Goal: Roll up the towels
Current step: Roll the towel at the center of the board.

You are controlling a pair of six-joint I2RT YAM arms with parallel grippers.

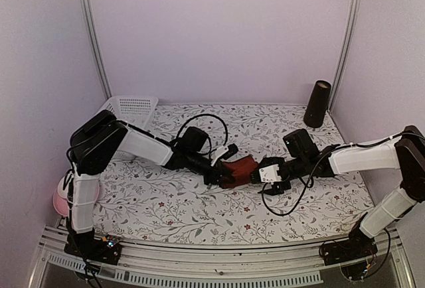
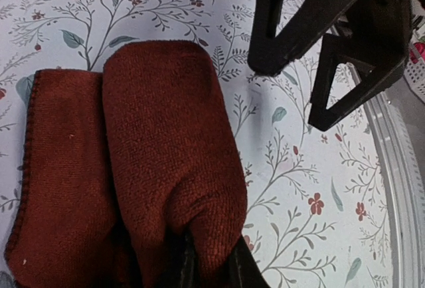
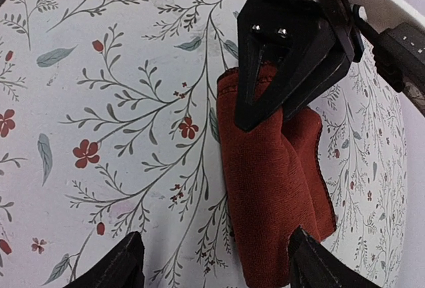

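The dark red towel (image 1: 239, 170) lies partly rolled on the flowered table, a thick roll beside a flat layer (image 2: 60, 182). My left gripper (image 1: 222, 172) is shut on the roll's near end (image 2: 207, 261); in the right wrist view its black fingers (image 3: 265, 119) pinch the towel's far end (image 3: 272, 188). My right gripper (image 1: 263, 174) is open at the towel's other end, with the roll between its wide-spread tips (image 3: 216, 265). It shows open above the cloth in the left wrist view (image 2: 292, 95). The checked towel is out of view.
A white basket (image 1: 133, 109) stands at the back left and a dark cylinder (image 1: 317, 103) at the back right. A pink object (image 1: 61, 200) sits off the table's left edge behind the left arm. Metal rails run along the near edge (image 1: 212, 258).
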